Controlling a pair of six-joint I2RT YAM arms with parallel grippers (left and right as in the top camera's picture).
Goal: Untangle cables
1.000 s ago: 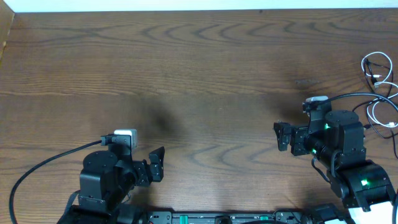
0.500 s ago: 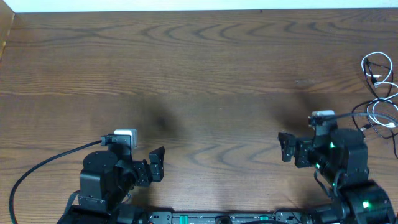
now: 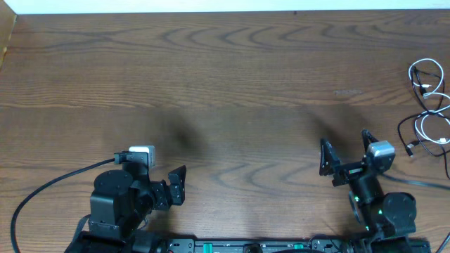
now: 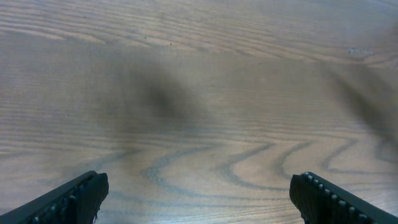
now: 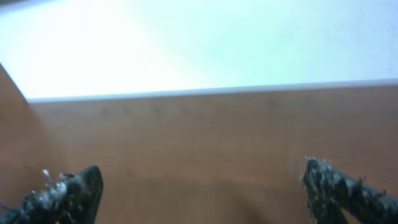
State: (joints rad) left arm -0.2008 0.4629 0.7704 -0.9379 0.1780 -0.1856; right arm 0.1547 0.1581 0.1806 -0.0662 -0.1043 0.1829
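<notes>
The cables lie at the table's right edge in the overhead view. The white cable (image 3: 427,76) makes loose loops, and the thin black cable (image 3: 405,128) curves beside the lower white loop. Neither wrist view shows them. My right gripper (image 3: 345,149) is open and empty, left of the cables and apart from them; in its wrist view (image 5: 200,177) it faces the table's far edge and a pale wall. My left gripper (image 3: 176,185) is open and empty at the near left, and its wrist view (image 4: 199,190) shows only bare wood between the fingertips.
A thick black arm cable (image 3: 49,184) runs from the left arm toward the near left corner. Another arm cable (image 3: 422,183) runs right from the right arm. A wooden side rim (image 3: 7,31) stands at the far left corner.
My right arm has turned almost in place, so its fingers now point toward the far side. The left arm and the cables have not moved.
</notes>
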